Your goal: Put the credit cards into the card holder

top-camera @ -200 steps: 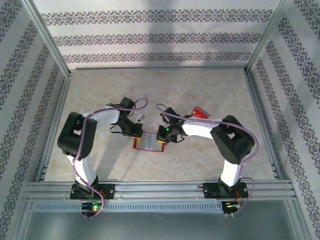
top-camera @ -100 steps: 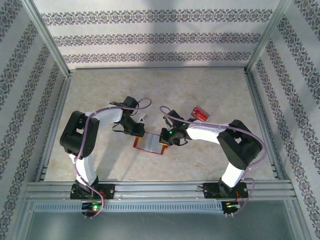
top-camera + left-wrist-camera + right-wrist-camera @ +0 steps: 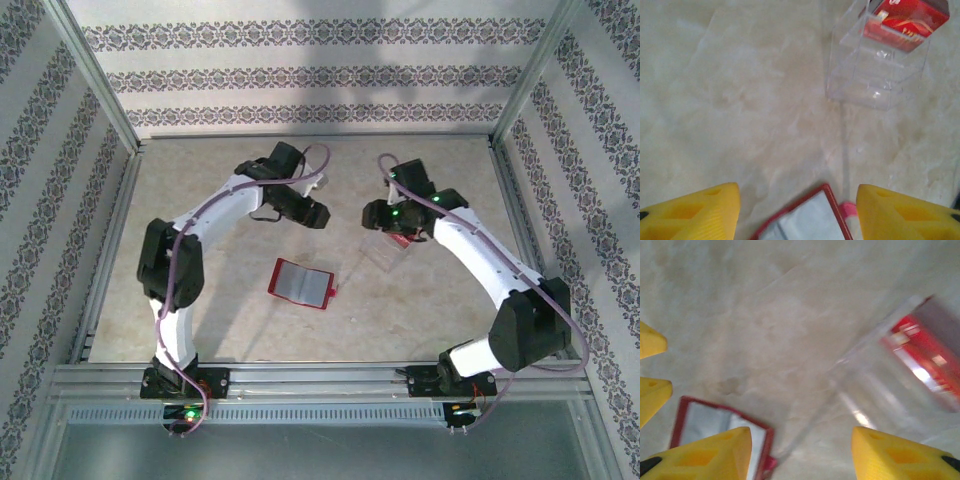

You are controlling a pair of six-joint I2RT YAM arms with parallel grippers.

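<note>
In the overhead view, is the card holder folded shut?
No, the card holder lies spread open on the table, its greyish inside facing up.

Card holder (image 3: 301, 284) unobstructed; clear tray (image 3: 385, 252) nearby

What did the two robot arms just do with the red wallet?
The left end effector and the right end effector let go of the card holder, opened, and swung up toward the far side of the table, the right one over the clear tray with the credit cards. The card holder stayed lying open in place; the tray did not visibly move.
</note>
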